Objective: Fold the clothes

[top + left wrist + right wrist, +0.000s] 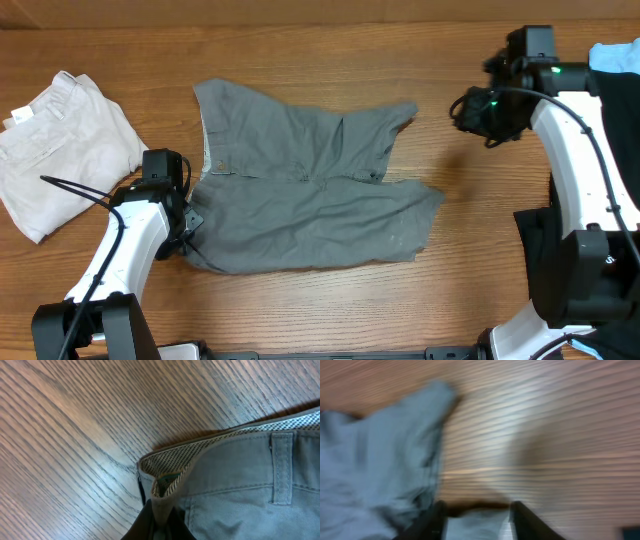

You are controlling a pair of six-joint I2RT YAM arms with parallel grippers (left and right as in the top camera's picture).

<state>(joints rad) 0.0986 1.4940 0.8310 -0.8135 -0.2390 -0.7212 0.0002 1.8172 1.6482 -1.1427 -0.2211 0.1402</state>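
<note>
The grey shorts point(310, 200) lie spread on the wooden table, waistband at the left, two legs pointing right. My left gripper point(190, 222) is at the near left corner of the waistband. In the left wrist view its fingers point(159, 522) are shut on a pinched fold of the waistband, with the dotted lining and a belt loop of the shorts point(240, 490) showing. My right gripper point(470, 112) hangs above bare table, right of the far leg end. In the blurred right wrist view its fingers point(476, 507) are open and empty, and the shorts point(380, 460) lie at the left.
Pale beige folded shorts point(60, 150) lie at the far left, close to my left arm. A black garment point(575, 265) sits at the right edge under my right arm. A pale blue item point(615, 55) is at the top right corner.
</note>
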